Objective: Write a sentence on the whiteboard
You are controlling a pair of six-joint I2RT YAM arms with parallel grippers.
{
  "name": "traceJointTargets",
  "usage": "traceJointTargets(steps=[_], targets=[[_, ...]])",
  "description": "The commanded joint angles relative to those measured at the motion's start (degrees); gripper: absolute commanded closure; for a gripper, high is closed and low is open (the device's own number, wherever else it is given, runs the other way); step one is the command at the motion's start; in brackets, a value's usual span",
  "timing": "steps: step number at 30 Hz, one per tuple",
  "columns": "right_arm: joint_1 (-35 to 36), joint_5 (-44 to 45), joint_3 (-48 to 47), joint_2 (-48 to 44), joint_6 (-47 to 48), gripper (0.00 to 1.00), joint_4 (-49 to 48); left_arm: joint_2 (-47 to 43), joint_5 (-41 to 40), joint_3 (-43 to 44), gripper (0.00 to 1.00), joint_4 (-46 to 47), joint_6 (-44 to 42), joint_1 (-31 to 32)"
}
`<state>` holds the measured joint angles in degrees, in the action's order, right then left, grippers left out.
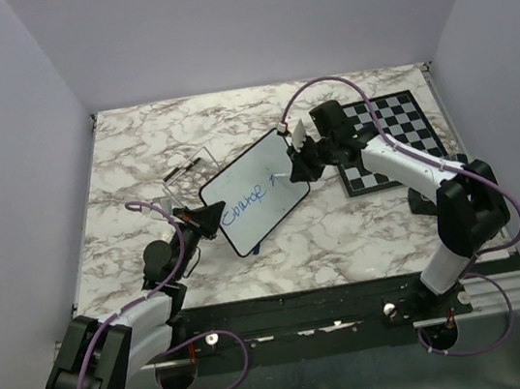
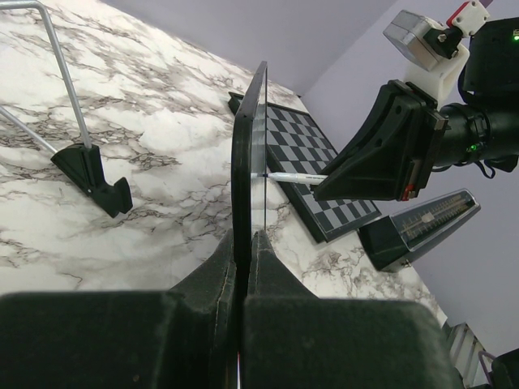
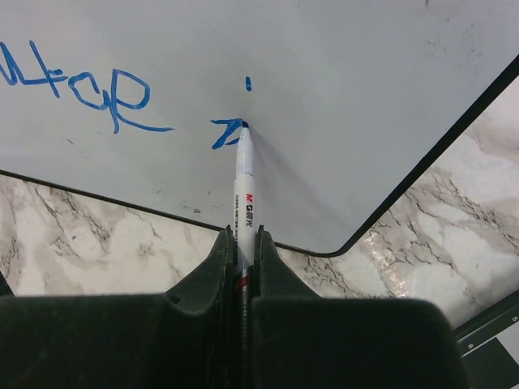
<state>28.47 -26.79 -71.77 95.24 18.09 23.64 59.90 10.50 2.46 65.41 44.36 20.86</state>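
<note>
Board pinched on my left, marker against it on my right.
My left gripper point(image 2: 243, 247) clamps the frame edge of the one whiteboard point(image 1: 258, 193), held tilted mid-table point(image 1: 135, 145). I'd judge it light, stiff and glossy-slick, so the rim is the hold. The sentence point(image 1: 245, 205): one word plus a partial stroke. My right gripper point(image 3: 242, 243) is closed on the single marker point(image 3: 243, 174), tip touching the board.

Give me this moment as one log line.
left gripper: shut on whiteboard | right gripper: shut on marker, tip on whiteboard | sentence: partly written
</note>
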Motion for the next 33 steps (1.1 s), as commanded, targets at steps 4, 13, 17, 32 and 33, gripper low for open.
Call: traceJointTargets(steps=[4, 13, 17, 32, 33], targets=[[-0.34, -0.73, -1.01, -0.85, 0.72, 0.99, -0.26, -0.05, 1.98, -0.88, 1.00, 0.34, -2.43, 0.41], [-0.96, 0.86, -1.89, -0.23, 0.37, 0.99, -0.61, -0.22, 2.07, -0.96, 1.00, 0.34, -2.43, 0.41], [-1.31, 0.60, -2.06, -0.23, 0.37, 0.99, -0.52, -0.31, 1.98, -1.05, 1.00, 0.34, -2.43, 0.41], [-1.31, -2.66, 0.57, 0.65, 3.27, 0.99, 2.38, -0.31, 1.89, -1.05, 1.00, 0.51, -2.35, 0.41], [-1.31, -2.74, 1.18, 0.65, 3.53, 0.99, 2.73, -0.14, 1.89, -1.14, 1.00, 0.77, -2.26, 0.41]])
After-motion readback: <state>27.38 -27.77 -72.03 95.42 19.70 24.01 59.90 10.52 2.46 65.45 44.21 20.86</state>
